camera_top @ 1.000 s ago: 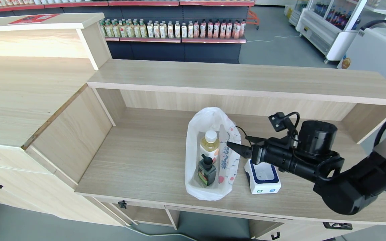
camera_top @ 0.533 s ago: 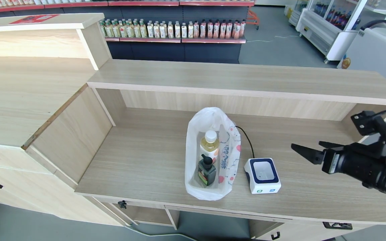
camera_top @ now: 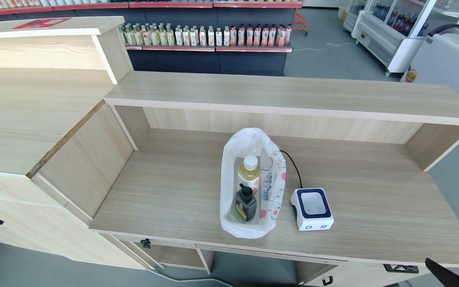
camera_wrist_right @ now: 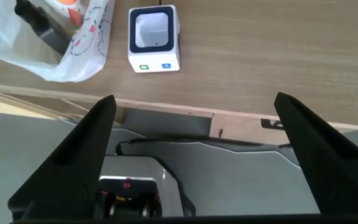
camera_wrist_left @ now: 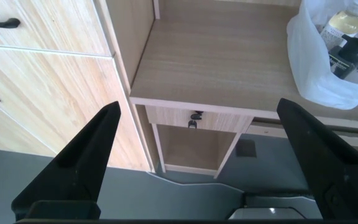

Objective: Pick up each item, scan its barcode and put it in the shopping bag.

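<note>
A: From the head we see the shopping bag [camera_top: 228, 191] open on the table [camera_top: 165, 199], a yellow drink bottle [camera_top: 249, 172] and a dark pump bottle [camera_top: 246, 205] inside, the barcode scanner [camera_top: 312, 209] just beside it.
B: At the left wrist, our left jaws gape wide, holding nothing, out before the table's front edge.
A: Right wrist: our right jaws spread wide too, empty.

spread gripper [camera_wrist_left: 199, 107], shopping bag [camera_wrist_left: 321, 78] on counter [camera_wrist_left: 216, 59]

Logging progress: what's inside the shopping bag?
A yellow drink bottle with a white cap and a dark pump bottle sit in the shopping bag. Its printed wall folds inward, covering whatever may lie beneath it.
</note>
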Motion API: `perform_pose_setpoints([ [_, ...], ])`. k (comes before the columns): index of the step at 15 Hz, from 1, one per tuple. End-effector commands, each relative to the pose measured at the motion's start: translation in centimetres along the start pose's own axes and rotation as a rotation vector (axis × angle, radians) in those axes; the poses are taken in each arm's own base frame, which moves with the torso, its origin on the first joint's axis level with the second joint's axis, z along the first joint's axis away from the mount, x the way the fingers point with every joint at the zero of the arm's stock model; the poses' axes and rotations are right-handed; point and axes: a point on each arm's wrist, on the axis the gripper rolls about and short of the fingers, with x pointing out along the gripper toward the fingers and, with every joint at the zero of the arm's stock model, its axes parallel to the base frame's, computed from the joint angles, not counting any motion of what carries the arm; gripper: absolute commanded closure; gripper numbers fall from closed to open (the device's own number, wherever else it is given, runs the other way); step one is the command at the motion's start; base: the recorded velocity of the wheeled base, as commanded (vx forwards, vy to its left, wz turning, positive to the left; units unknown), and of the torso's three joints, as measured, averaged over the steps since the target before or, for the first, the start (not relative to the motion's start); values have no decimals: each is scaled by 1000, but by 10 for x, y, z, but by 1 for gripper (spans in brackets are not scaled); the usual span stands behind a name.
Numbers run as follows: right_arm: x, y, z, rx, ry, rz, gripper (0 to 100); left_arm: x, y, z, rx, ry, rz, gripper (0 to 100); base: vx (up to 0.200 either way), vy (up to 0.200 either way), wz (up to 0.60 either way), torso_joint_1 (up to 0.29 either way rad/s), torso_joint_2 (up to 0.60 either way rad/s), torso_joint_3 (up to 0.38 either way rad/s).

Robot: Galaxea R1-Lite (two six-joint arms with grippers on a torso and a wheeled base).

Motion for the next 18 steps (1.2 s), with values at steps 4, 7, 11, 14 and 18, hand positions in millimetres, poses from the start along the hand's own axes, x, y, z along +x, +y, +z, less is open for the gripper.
perform_pose_setpoints([
  [4,-59,6,-54,-69,-226,-109,0,0,0,0,0,0,0,0,0,0,0,0,0,0],
  [7,-58,3,-58,9,-206,-187,0,0,0,0,0,0,0,0,0,0,0,0,0,0],
  [11,-58,3,-59,-21,-208,-187,0,0,0,0,0,0,0,0,0,0,0,0,0,0],
  [14,-62,3,-61,-37,-258,-150,0,0,0,0,0,0,0,0,0,0,0,0,0,0],
  [18,-62,3,-61,-21,-264,-150,0,0,0,0,0,0,0,0,0,0,0,0,0,0],
])
